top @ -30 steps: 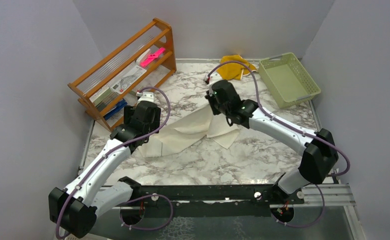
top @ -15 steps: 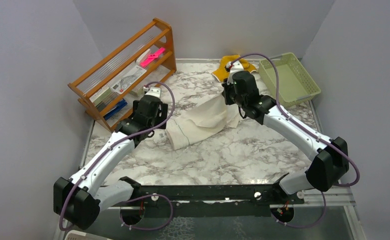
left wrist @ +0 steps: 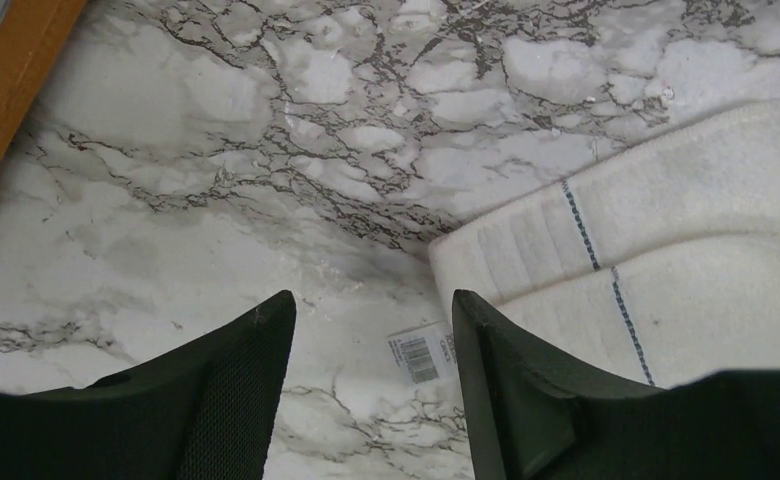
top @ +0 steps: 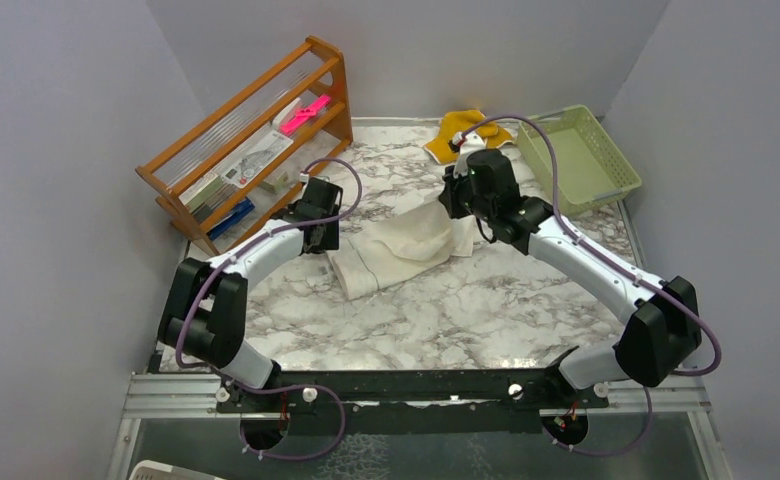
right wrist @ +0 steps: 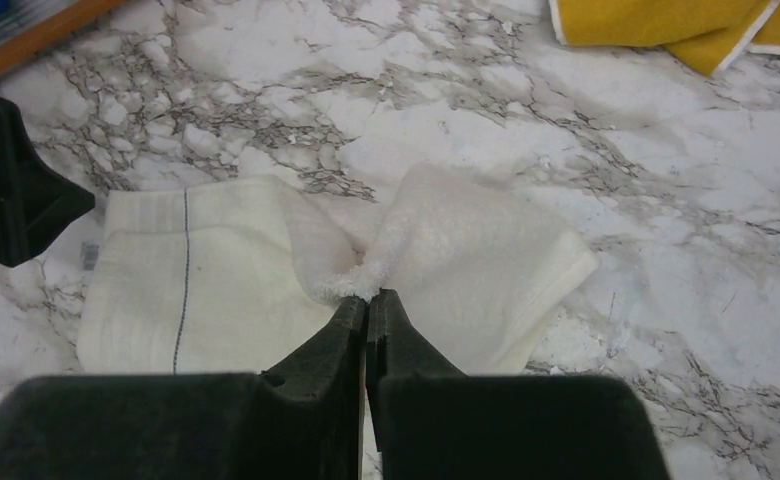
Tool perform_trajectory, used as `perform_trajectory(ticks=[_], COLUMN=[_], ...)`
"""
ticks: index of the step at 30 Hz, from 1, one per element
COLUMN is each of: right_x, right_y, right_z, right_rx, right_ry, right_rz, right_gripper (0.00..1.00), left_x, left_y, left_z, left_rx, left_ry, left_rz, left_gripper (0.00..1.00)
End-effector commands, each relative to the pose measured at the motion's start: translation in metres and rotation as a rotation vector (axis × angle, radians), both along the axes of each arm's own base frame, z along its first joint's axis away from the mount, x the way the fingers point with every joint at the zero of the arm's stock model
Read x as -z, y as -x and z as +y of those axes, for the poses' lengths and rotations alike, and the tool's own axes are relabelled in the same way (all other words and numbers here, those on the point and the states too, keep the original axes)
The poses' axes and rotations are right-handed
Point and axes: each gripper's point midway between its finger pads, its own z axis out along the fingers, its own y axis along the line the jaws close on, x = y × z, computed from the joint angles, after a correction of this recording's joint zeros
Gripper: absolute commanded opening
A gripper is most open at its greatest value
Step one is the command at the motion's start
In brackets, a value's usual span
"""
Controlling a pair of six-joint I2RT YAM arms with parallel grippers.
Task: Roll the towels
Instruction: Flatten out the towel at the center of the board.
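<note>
The cream-white towel [top: 396, 245] lies bunched mid-table, its blue-striped end [left wrist: 686, 230] toward the left. My right gripper [right wrist: 368, 298] is shut on a pinched fold of the cream towel [right wrist: 206, 290], lifting its right part [top: 456, 205]. My left gripper [left wrist: 371, 305] is open just off the towel's left end, low over the marble. Only the towel's barcode tag [left wrist: 421, 355] lies on the table below its gap. In the top view the left gripper [top: 328, 238] sits beside the towel's left edge. The mustard-yellow towel [top: 463, 128] lies crumpled at the back, also showing as a yellow towel [right wrist: 666, 20] in the right wrist view.
A wooden rack [top: 251, 140] with flat items stands at the back left, its edge [left wrist: 6, 90] close to the left gripper. A green basket [top: 576, 158] sits at the back right. Grey walls enclose three sides.
The right gripper has carried its pinch of the cream towel back and to the right, bunching it. The left arm has stretched forward to the towel's left end, its jaws narrower than before.
</note>
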Motion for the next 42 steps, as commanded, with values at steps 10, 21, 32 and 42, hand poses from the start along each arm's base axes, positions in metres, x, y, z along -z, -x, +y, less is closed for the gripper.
perform_trajectory(ticks=[10, 21, 32, 42], right_x=[-0.023, -0.024, -0.048, -0.155], right_y=[0.012, 0.012, 0.009, 0.042], right_z=[0.014, 0.015, 0.002, -0.042], right_rx=[-0.079, -0.087, -0.007, 0.087], right_ry=[-0.095, -0.098, -0.123, -0.289], right_rz=[-0.049, -0.052, -0.116, -0.369], right_gripper=[0.01, 0.01, 0.01, 0.01], left_x=[0.042, 0.066, -0.064, -0.342], left_y=[-0.016, -0.014, -0.038, 0.044], left_z=[-0.033, -0.032, -0.01, 0.05], left_rx=[-0.042, -0.041, -0.037, -0.049], left_ry=[0.27, 0.264, 0.249, 0.297], left_rz=[0.0, 0.034, -0.257, -1.025], left_gripper=[0.52, 0.0, 0.0, 0.0])
